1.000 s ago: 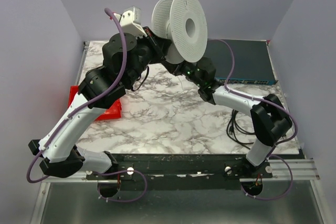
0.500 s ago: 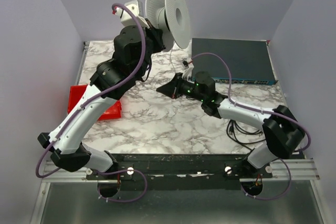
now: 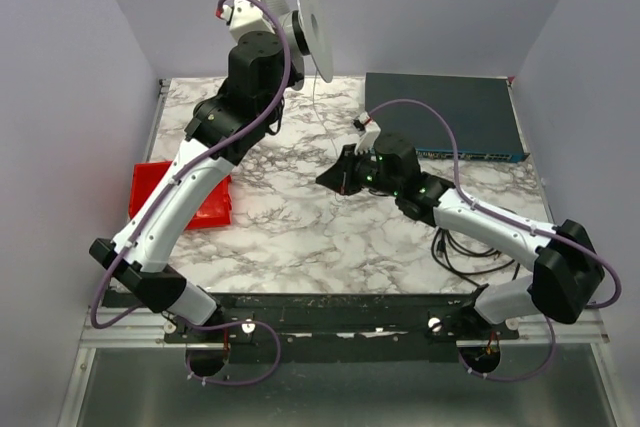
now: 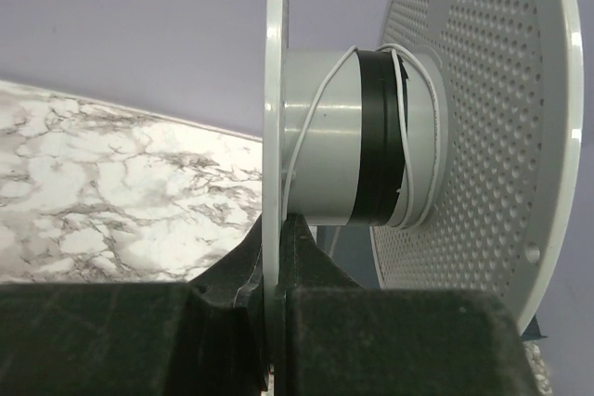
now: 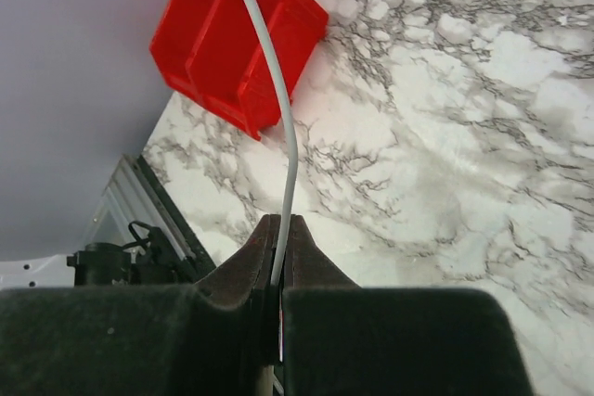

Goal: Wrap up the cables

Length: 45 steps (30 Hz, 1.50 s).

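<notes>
1. At the lower right of the top view, a loose black cord (image 3: 455,247) lies on the table (image 3: 320,237), and the right arm reaches over it.
2. At the centre, the right gripper (image 5: 278,226) is pinched shut on the white cable (image 5: 292,150). The cable rises from between its tips toward the upper left of the wrist view. A second ago this hand was part open, up under the spool. It has since dropped toward the middle of the table and clamped on.
3. At the middle left, the red bin (image 3: 185,197) sits where it was.
4. At the top, left of centre, the left gripper (image 4: 277,229) is closed on the edge of the spool (image 3: 300,12) and holds it high over the far side of the table. A few turns of cable already lie round its core. A second ago the spool's broad face looked at the camera; now it has swung left and shows edge-on.
5. A thin line of cable runs from the spool down to the right hand. To my eye that hand now acts as a guide to keep the line taut for more turns, and the winding looks barely begun.
6. At the upper right, the switch (image 3: 440,112) lies flat.
</notes>
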Each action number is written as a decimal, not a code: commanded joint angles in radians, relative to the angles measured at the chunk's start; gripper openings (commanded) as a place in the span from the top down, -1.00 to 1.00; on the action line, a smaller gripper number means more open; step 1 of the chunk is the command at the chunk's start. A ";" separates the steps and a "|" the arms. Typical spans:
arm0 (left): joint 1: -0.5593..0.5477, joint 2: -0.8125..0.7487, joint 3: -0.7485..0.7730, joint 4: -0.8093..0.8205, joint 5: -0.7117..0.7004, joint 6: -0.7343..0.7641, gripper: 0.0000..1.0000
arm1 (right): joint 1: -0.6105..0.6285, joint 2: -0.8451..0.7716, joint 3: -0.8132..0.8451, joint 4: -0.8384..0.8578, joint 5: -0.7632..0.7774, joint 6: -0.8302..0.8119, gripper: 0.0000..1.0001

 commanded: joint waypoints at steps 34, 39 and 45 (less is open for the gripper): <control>0.015 0.089 -0.177 0.094 0.128 0.177 1.00 | 0.016 0.099 0.853 -0.709 0.582 -0.468 0.99; -0.017 0.058 -0.248 0.132 0.135 0.219 1.00 | 0.010 0.196 1.003 -0.728 0.646 -0.524 0.99; -0.049 0.005 -0.337 0.181 0.158 0.243 1.00 | -0.062 0.280 1.137 -0.752 0.605 -0.534 0.99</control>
